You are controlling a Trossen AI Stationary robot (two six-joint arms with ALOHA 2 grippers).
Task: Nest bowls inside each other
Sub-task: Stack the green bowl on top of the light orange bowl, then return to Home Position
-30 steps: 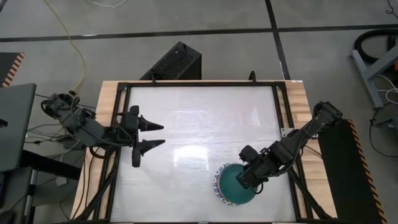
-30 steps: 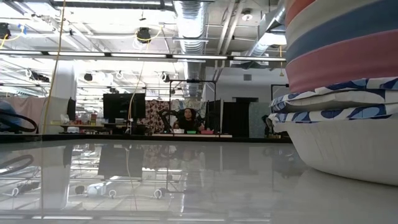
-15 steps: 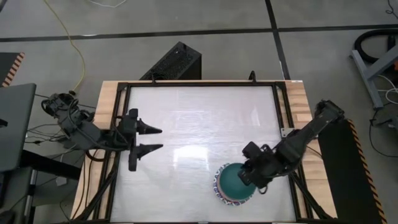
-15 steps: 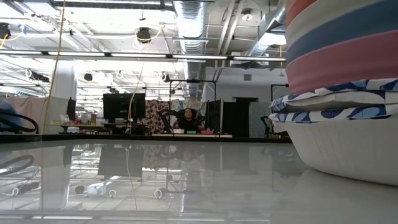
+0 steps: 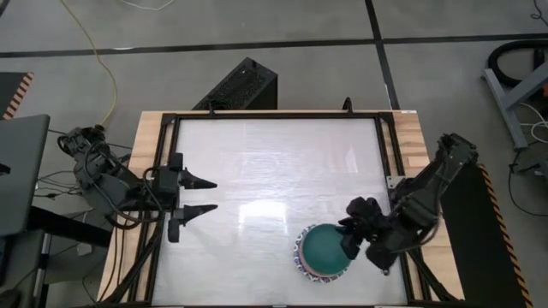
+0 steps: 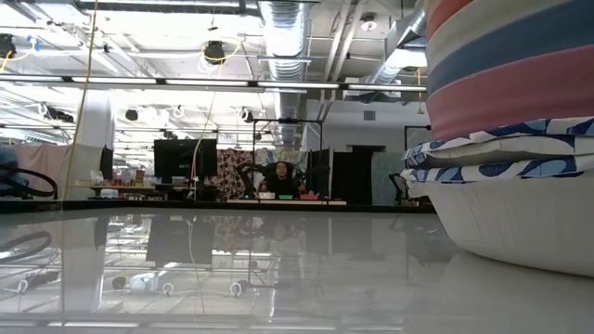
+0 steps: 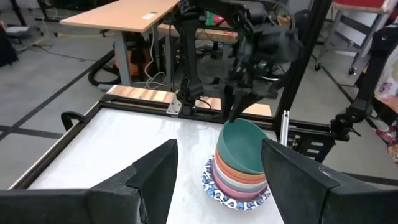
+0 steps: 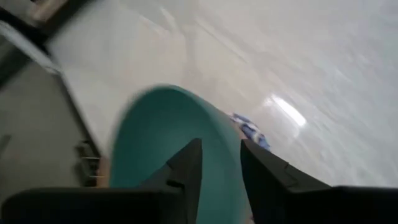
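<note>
With the teal-green bowl (image 5: 324, 247) tilted atop the stack (image 7: 239, 180), the right end effector (image 5: 353, 242), fingers slightly parted just beside its rim, apparently still needs to settle it.

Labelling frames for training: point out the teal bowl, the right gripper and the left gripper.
teal bowl (image 5: 323, 246), high view, inner surface.
right gripper (image 5: 349, 242), high view, between fingertips.
left gripper (image 5: 213, 194), high view, between fingertips.

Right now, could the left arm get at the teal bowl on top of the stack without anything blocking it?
Probably yes, though not quite freely. Bare tabletop lies between the left hand and the teal bowl, but the right hand sits close at the bowl's far rim, so the two arms could crowd each other.
</note>
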